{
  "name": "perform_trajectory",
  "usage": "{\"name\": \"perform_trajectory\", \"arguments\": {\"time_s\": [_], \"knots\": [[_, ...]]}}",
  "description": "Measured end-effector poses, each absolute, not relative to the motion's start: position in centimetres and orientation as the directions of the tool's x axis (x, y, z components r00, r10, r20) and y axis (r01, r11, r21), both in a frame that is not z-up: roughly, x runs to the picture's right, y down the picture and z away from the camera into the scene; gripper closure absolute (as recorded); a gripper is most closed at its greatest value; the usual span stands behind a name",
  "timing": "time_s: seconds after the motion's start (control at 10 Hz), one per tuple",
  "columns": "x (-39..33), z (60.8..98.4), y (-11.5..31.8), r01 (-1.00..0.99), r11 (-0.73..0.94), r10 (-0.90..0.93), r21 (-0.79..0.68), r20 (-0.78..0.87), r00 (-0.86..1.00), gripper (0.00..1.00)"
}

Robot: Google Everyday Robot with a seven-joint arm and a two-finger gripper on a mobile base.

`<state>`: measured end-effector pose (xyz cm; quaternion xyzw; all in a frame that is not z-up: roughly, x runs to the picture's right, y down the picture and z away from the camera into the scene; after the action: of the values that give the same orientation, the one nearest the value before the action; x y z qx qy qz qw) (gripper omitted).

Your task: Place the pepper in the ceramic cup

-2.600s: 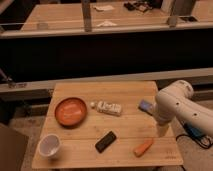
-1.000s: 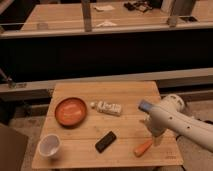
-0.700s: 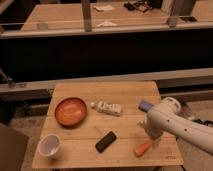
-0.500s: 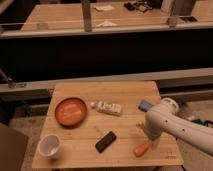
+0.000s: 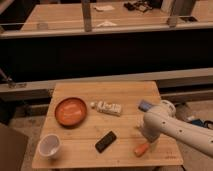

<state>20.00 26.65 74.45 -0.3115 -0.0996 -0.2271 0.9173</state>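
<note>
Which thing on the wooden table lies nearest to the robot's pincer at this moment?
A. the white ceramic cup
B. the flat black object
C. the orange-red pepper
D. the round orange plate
C: the pincer hangs low at the front right part of the table, just beside the pepper, while the other three things lie further to the left.

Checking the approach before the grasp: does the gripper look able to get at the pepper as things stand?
Probably yes. The gripper hangs right over the pepper, which lies alone near the table's front edge. The black block sits apart to its left, and nothing shows between gripper and pepper.
</note>
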Motion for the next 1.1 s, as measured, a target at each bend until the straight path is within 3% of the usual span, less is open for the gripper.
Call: {"name": "perform_trajectory", "arguments": {"time_s": [1.1], "knots": [[20.6, 75.8, 28.0, 0.441, 0.714, -0.299, -0.544, 0.333, 0.894, 0.20]]}}
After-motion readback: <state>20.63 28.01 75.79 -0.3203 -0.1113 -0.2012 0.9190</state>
